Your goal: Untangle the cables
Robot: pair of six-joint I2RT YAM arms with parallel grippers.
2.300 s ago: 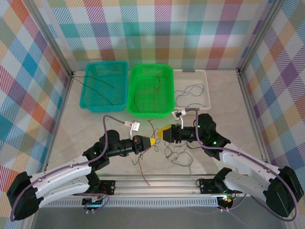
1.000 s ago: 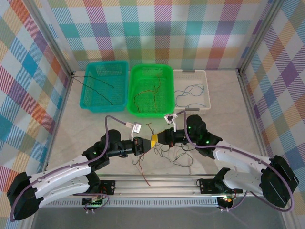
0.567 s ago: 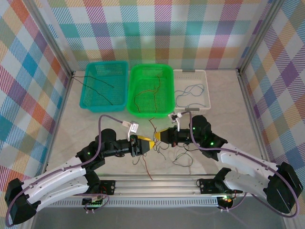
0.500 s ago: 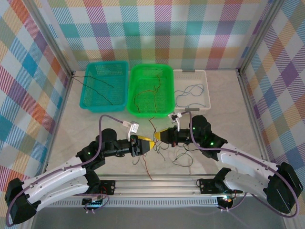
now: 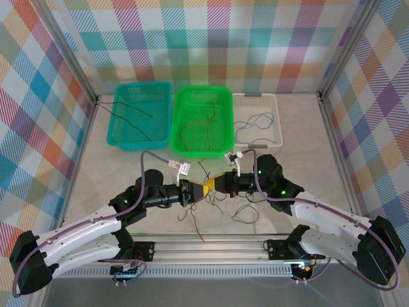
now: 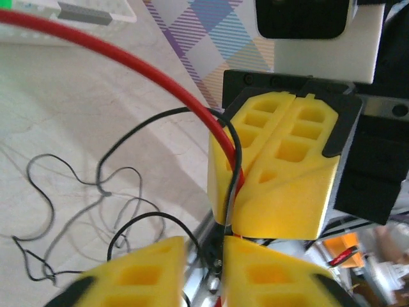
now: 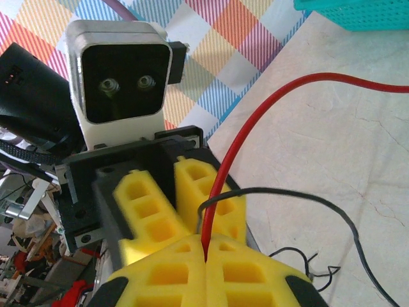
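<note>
Both nearer than before, left pincer (image 5: 202, 190) and right pincer (image 5: 213, 185) tip to tip, only the right tight on red cable (image 6: 128, 61)

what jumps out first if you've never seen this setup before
Two yellow-fingered grippers sit tip to tip mid-table: the left gripper and the right gripper, the right one pinching a red wire. Farther back stand a teal basket, a green basket and a white basket, each holding thin wires.
</note>
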